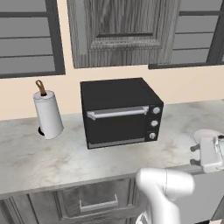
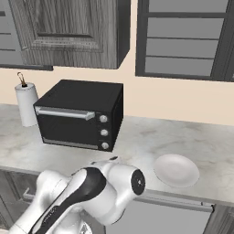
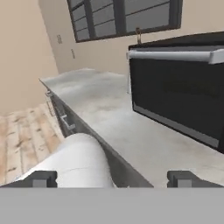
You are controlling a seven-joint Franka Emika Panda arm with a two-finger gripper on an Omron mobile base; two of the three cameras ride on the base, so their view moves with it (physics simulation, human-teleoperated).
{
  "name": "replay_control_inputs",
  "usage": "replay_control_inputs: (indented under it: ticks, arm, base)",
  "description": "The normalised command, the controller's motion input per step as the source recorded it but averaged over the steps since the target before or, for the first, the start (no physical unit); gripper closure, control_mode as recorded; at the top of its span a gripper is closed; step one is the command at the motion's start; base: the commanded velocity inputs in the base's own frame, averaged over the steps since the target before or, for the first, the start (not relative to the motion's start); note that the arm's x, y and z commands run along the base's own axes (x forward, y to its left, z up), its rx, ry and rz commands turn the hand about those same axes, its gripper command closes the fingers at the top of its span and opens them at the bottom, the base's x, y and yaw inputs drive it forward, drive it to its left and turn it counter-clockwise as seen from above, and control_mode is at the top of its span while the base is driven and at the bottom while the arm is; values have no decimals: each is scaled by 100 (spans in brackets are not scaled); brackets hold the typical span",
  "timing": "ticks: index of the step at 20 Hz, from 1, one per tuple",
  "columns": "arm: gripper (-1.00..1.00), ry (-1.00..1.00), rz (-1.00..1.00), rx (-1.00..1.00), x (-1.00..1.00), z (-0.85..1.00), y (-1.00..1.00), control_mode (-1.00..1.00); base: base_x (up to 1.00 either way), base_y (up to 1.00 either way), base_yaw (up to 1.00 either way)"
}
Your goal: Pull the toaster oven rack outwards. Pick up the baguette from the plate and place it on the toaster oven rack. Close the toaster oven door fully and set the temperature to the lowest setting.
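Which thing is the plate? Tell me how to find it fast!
Start at the long marble counter and find the big black toaster oven standing on it. Look to the oven's right, near the counter's front edge: the plate lies there by itself. It is the only flat, round, plain white thing, unlike the tall paper towel roll on the oven's other side.

Table: pale marbled stone, running along the wall | toaster oven: stands on table toward the back, door shut | paper towel roll: upright, left of oven, apart from it | plate: white, lies flat near front edge, right of oven, apart from it
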Motion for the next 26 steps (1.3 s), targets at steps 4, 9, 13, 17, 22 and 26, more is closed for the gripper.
replay_control_inputs:
  ticks: [4, 9, 13, 17, 22, 26]
  arm:
    - [-100, -55, -29, 27, 5, 0, 63, -100]
    - [-100, -24, -40, 12, 51, 13, 72, -100]
    - [-100, 0, -43, 28, 58, 3, 57, -100]
    - [-100, 0, -25, 29, 31, 3, 7, -100]
    - [-100, -3, -25, 27, 24, 1, 8, -100]
    - [-100, -7, -24, 4, 37, 12, 47, -100]
  base:
    - [0, 0, 0]
    - [0, 0, 0]
    - [0, 0, 0]
    - [0, 0, 0]
    - [0, 0, 0]
    - [0, 0, 0]
